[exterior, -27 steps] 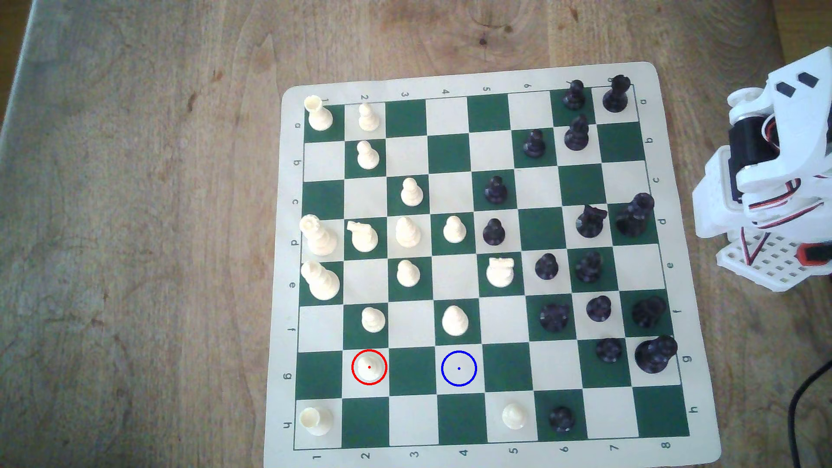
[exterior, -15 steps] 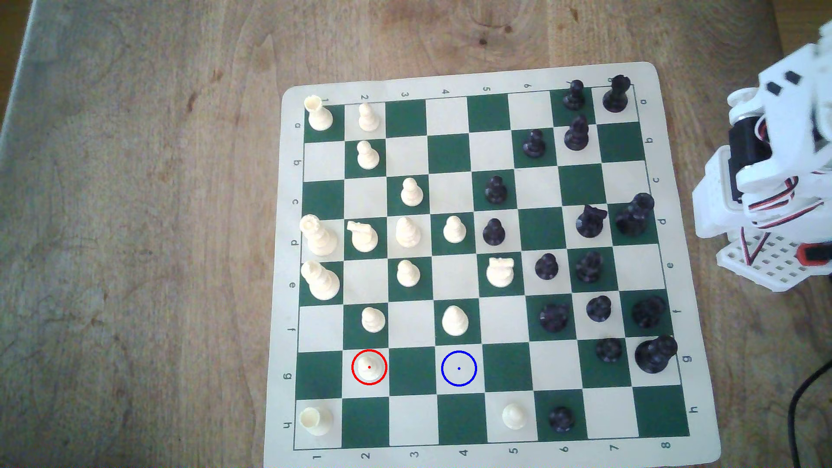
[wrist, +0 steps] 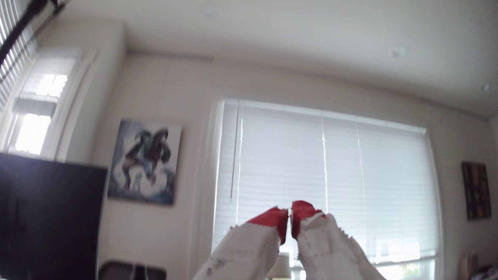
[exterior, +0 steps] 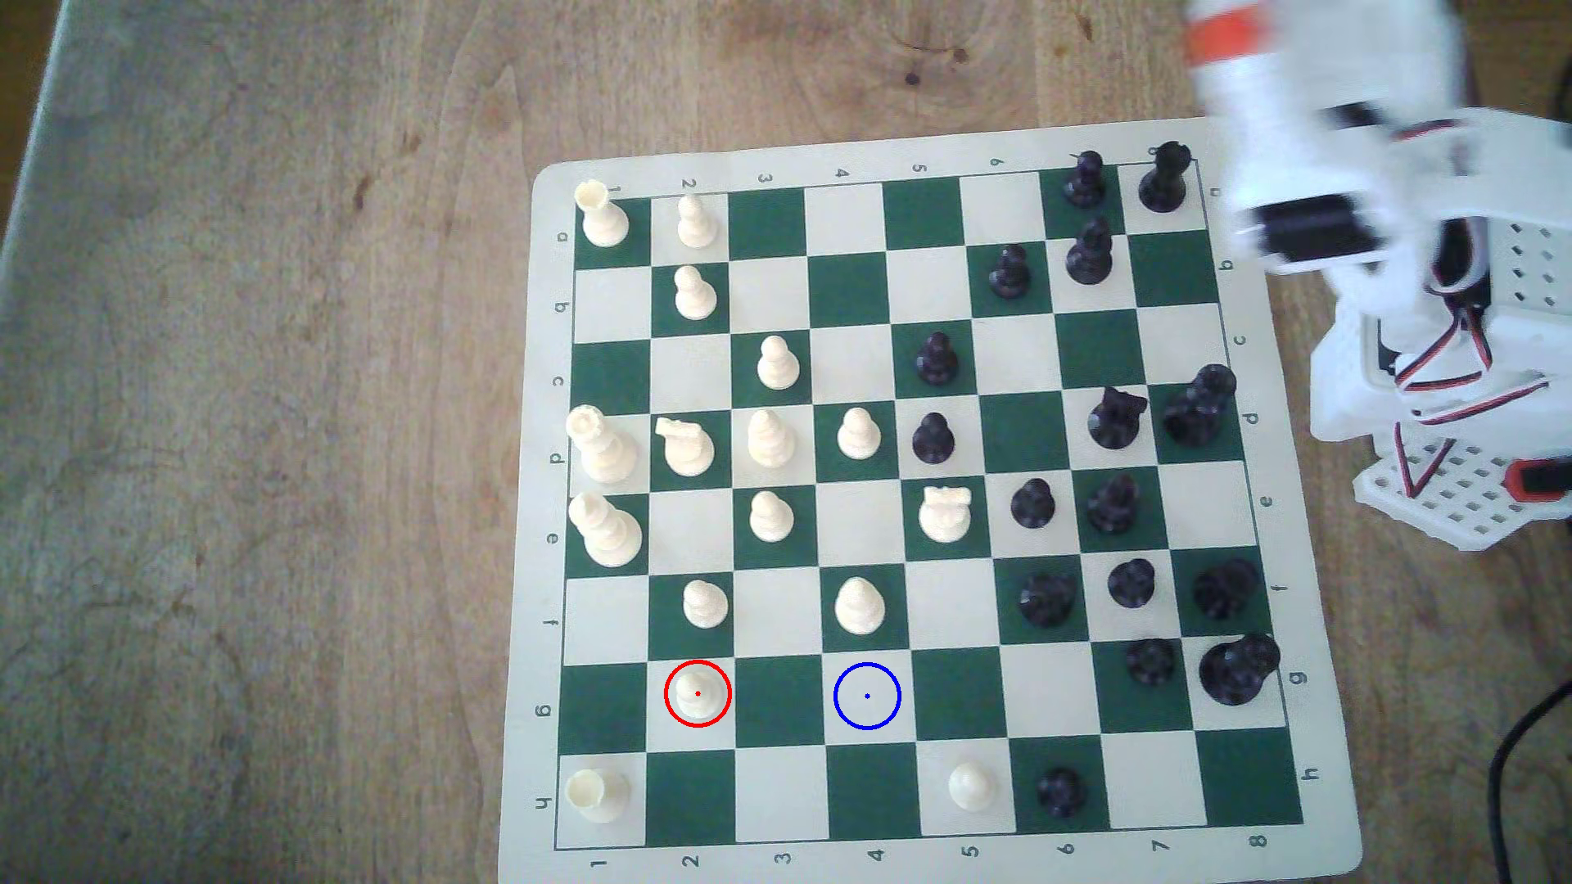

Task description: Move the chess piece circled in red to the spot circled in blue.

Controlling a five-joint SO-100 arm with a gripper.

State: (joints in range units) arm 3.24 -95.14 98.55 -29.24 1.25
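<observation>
In the exterior view, a green-and-cream chessboard [exterior: 927, 493] lies on a wooden desk [exterior: 255, 425]. The chess piece [exterior: 697, 695], a small cream pawn, stands upright inside the red circle on a cream square in the row marked g, one row in from the board edge nearest the camera. The spot [exterior: 867, 696], a cream square with a blue circle and blue dot, lies in the same row, two squares toward the exterior view's right of the pawn, with one bare green square between them. Another cream pawn [exterior: 705, 603] stands on the green square just behind the circled one, and a taller cream piece [exterior: 859, 605] stands just behind the spot. Black pieces crowd the board's half toward the exterior view's right. The white robot arm [exterior: 1327, 161] is motion-blurred off the board's far corner on the exterior view's right, well apart from the pawn; an orange patch shows at its upper end.

In the wrist view, the gripper [wrist: 289, 215] points up at a room with a blinded window [wrist: 323, 175], a picture [wrist: 145, 161] on the wall and a dark screen [wrist: 48, 215]. Its two red-tipped white fingers [wrist: 272, 218] are closed together, with only a thin slit between the tips and nothing held.
</observation>
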